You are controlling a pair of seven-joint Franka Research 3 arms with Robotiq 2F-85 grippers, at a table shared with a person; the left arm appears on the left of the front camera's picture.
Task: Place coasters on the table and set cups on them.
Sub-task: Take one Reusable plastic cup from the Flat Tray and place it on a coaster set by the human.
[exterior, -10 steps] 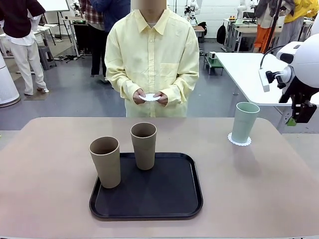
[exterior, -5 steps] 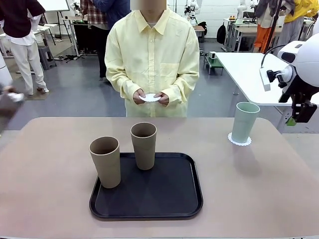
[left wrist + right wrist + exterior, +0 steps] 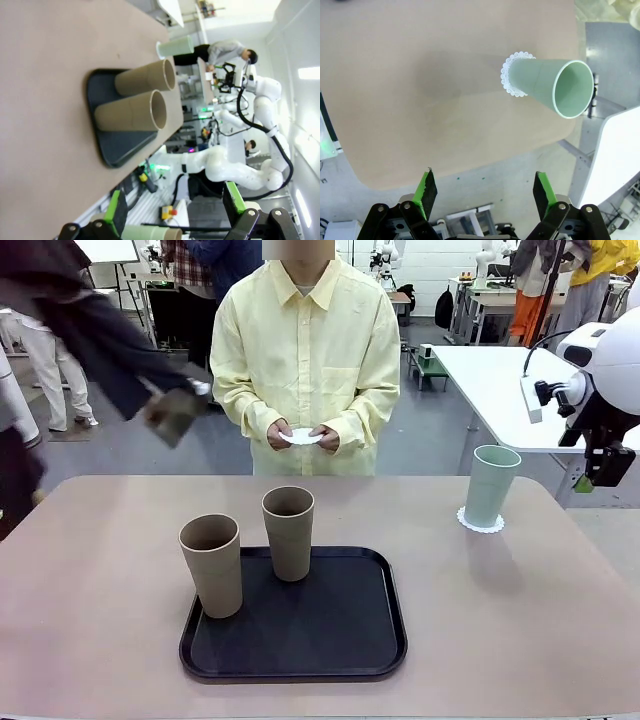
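Two tan cups (image 3: 288, 532) (image 3: 211, 564) stand upright on a black tray (image 3: 335, 640) in the middle of the beige table (image 3: 90, 600). At the far right a mint green cup (image 3: 491, 484) rests on a lacy white coaster (image 3: 481, 524). The person across the table holds another coaster (image 3: 300, 436) in both hands at waist height. My right gripper (image 3: 606, 464) hangs beyond the table's right edge; the right wrist view has it (image 3: 484, 189) open and empty, off to the side of the mint cup (image 3: 550, 85) and its coaster (image 3: 509, 75). My left gripper (image 3: 175, 212) is open and empty, well off from the tan cups (image 3: 132, 110).
A passer-by's dark-sleeved arm (image 3: 110, 340) is blurred at the far left behind the table. A white-topped table (image 3: 500, 380) stands behind on the right. Bare tabletop lies on both sides of the tray (image 3: 117, 145).
A passer-by's dark sleeve has swept into the left of the front view. The cups, the person's hands and my right arm have stayed put.
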